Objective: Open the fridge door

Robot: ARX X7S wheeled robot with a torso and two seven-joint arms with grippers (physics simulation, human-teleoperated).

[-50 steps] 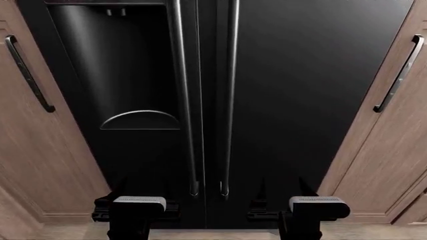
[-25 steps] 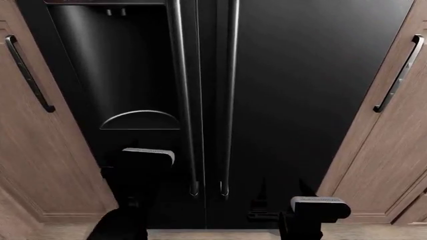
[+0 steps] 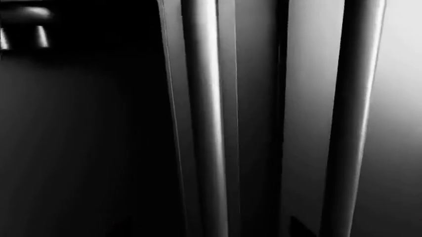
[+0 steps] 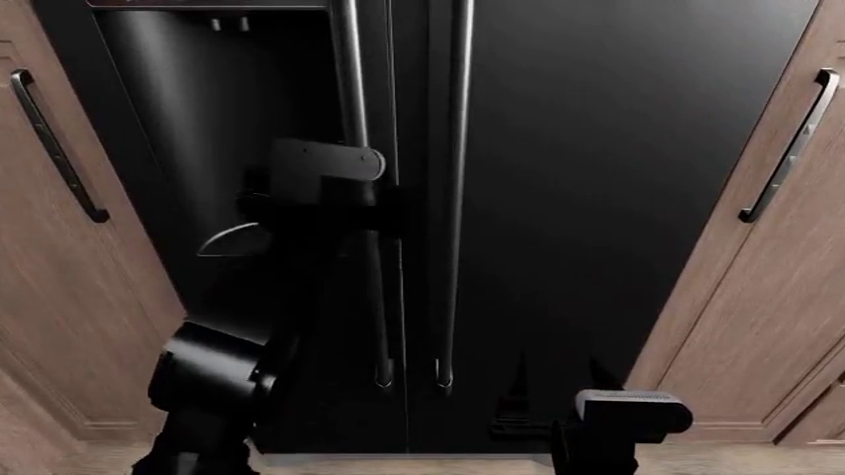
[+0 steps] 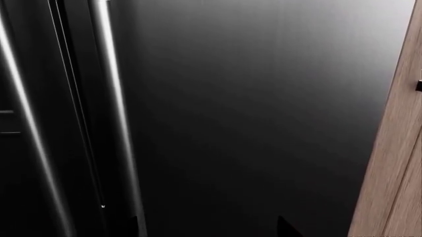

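Note:
The glossy black fridge [image 4: 595, 148] fills the head view with both doors closed. Two long bar handles flank the centre seam: the left door's handle [image 4: 354, 79] and the right door's handle [image 4: 458, 148]. My left gripper [image 4: 376, 208] is raised in front of the left door's handle [image 3: 204, 123], close to it and not gripping it. One fingertip [image 3: 298, 228] shows far off to the side, so the jaws stand open. My right gripper [image 4: 557, 374] hangs low before the right door, open and empty, beside that door's handle [image 5: 112, 123].
Brown wooden cabinets with dark bar handles stand on both sides, the left cabinet [image 4: 40, 297] and the right cabinet [image 4: 779, 297]. A dispenser recess [image 4: 225, 129] is set into the left door. A strip of floor shows below the fridge.
My left arm has risen from low near the fridge's base to mid-height at the left door's handle. The right arm and the doors have not moved.

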